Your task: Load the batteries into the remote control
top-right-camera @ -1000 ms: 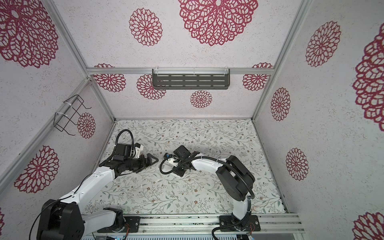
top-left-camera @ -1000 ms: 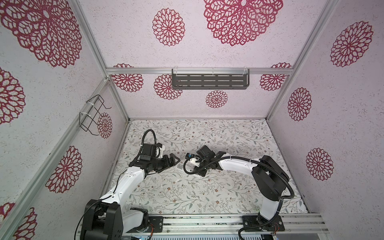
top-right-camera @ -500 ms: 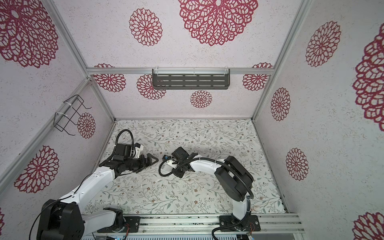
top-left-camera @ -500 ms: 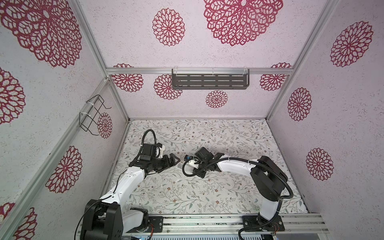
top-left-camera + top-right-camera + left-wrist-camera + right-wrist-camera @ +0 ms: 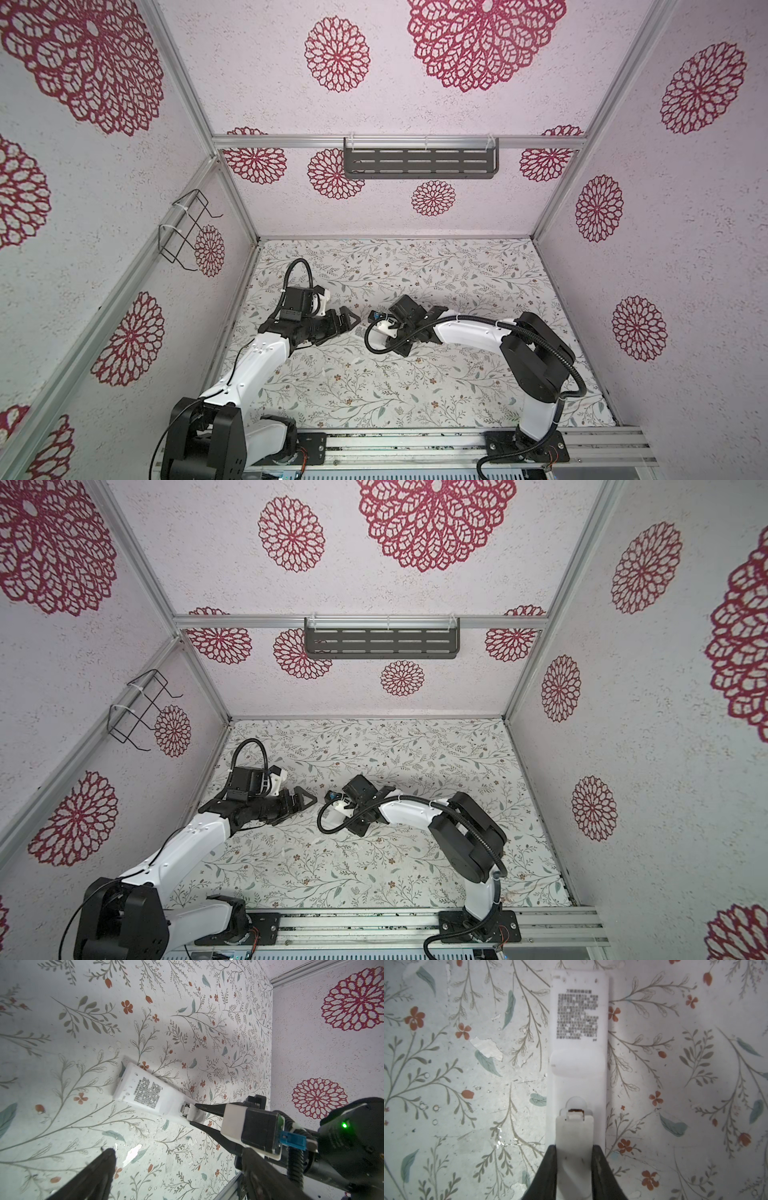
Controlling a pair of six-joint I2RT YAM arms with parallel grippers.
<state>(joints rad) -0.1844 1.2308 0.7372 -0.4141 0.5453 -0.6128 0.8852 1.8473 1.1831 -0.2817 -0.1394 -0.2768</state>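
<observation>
Remote control (image 5: 578,1022) lies face down on the floral table (image 5: 415,386), its plain white back up, with a block of small dark print near the end farther from the right arm (image 5: 469,332). In the left wrist view the remote control (image 5: 149,1093) lies slantwise on the table, flat against the surface.

The right end effector (image 5: 574,1147) is clamped on a narrow white battery cover (image 5: 574,1132), its 2 dark fingers (image 5: 548,1167) pressing the cover's long sides. The cover sits over the near end of the remote, and its latch tab meets the rounded notch in the back. A small brownish spot shows at that notch; what it is cannot be told. Seen from the left wrist camera, the battery cover (image 5: 196,1113) looks slightly raised off the remote's back.

The left end effector (image 5: 347,322) hangs well above the table beside the remote, jaws spread wide and holding nothing. Both of its fingers (image 5: 97,1167) show in its own wrist view. In both top views the 2 end effectors face each other near the middle of the table, close together, and the remote is mostly hidden under them.
</observation>
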